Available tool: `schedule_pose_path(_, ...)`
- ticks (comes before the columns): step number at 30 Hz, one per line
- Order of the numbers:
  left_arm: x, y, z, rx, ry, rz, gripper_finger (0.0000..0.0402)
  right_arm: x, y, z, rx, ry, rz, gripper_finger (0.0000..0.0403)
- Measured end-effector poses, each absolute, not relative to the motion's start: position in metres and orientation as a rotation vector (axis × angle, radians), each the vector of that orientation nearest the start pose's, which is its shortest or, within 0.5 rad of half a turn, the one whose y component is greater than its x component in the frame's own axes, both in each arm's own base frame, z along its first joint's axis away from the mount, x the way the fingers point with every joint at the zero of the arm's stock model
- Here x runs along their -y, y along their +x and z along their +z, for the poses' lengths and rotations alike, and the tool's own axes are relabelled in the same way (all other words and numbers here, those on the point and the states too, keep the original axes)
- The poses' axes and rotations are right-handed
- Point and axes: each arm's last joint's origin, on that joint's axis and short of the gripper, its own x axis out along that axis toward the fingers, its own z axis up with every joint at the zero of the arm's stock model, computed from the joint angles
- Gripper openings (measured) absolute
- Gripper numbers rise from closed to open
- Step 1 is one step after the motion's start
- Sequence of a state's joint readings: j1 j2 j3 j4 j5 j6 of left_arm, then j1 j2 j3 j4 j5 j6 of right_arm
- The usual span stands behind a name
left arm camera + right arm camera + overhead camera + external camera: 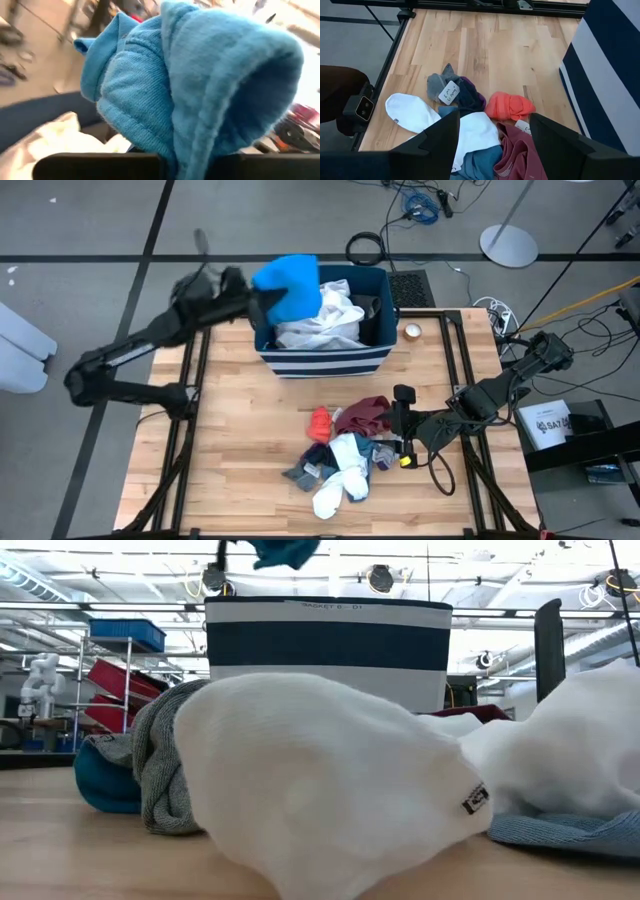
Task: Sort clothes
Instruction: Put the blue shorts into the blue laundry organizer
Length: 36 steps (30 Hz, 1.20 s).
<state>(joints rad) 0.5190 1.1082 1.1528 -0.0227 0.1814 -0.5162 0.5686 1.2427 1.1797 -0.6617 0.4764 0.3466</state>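
My left gripper is shut on a bright blue garment above the left rim of the navy striped bin, which holds white cloth. The blue garment also shows in the left wrist view and at the top of the low view. My right gripper is open, above the right side of a pile on the table: a maroon piece, a red-orange piece, white socks and grey pieces. My left gripper holds the bright blue garment by a bunched fold, pinched between its two fingers. The fingers come level from the table's left. The garment is lifted clear, bulging past the fingers over the bin; the layers cannot be counted.
A roll of tape lies right of the bin. The pile in the right wrist view holds a white sock, a grey sock with a tag, and the red-orange piece. Bare wood lies left of the pile.
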Motion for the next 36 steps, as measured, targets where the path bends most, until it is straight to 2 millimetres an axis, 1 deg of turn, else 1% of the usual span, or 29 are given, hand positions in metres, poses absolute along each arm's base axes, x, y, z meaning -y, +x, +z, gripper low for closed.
schedule_pose_path(3,-0.139,0.227,0.407,0.047,-0.555,0.275,0.0024,-0.125,0.22,0.336,-0.633,-0.029,-0.022,0.0228)
schedule_pose_path(8,-0.171,0.243,0.379,-0.053,-0.641,0.31,0.0024,-0.124,0.219,0.334,-0.651,-0.035,-0.026,0.0228)
schedule_pose_path(14,-0.198,0.248,0.353,-0.143,-0.709,0.371,0.0024,-0.124,0.218,0.333,-0.666,-0.042,-0.029,0.0228)
schedule_pose_path(17,-0.209,0.25,0.341,-0.18,-0.74,0.369,0.0025,-0.123,0.218,0.332,-0.675,-0.049,-0.031,0.0228)
schedule_pose_path(22,-0.221,0.258,0.312,-0.293,-0.818,0.397,0.0028,-0.123,0.218,0.332,-0.677,-0.052,-0.031,0.0228)
schedule_pose_path(25,-0.225,0.263,0.3,-0.34,-0.855,0.367,0.0028,-0.123,0.218,0.332,-0.677,-0.052,-0.031,0.0228)
schedule_pose_path(29,-0.224,0.268,0.292,-0.374,-0.876,0.35,0.0037,-0.123,0.218,0.332,-0.677,-0.052,-0.031,0.0228)
schedule_pose_path(33,-0.222,0.267,0.288,-0.418,-0.896,0.34,0.0044,-0.123,0.218,0.332,-0.677,-0.059,-0.029,0.0228)
schedule_pose_path(36,-0.22,0.268,0.288,-0.429,-0.867,0.31,0.0045,-0.123,0.218,0.332,-0.677,-0.065,-0.026,0.0228)
